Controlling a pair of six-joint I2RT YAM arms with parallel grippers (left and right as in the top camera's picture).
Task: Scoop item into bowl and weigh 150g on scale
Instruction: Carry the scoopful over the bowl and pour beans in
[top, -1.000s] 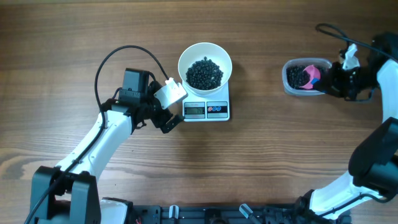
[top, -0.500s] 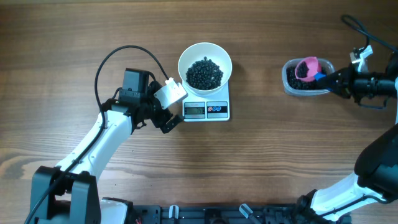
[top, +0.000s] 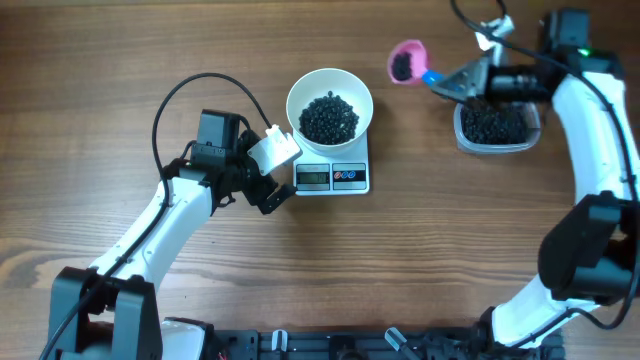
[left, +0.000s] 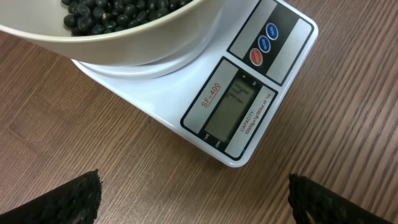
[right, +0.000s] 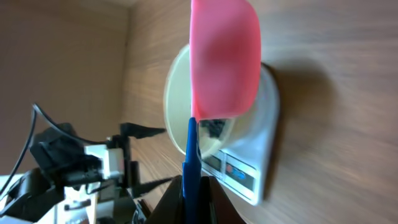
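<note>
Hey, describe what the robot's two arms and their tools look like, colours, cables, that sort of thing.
The left arm and right arm both have white shells with black joints. A black cable loops above the left one. The left tool has a white housing and black, rough-textured fingers; the right tool looks dark grey.

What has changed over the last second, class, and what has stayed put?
The right gripper, shut on the pink scoop by its handle, lifted the scoop with beads out of the clear tub and carried it left toward the white bowl. The open left gripper, bowl and scale have not moved.
</note>
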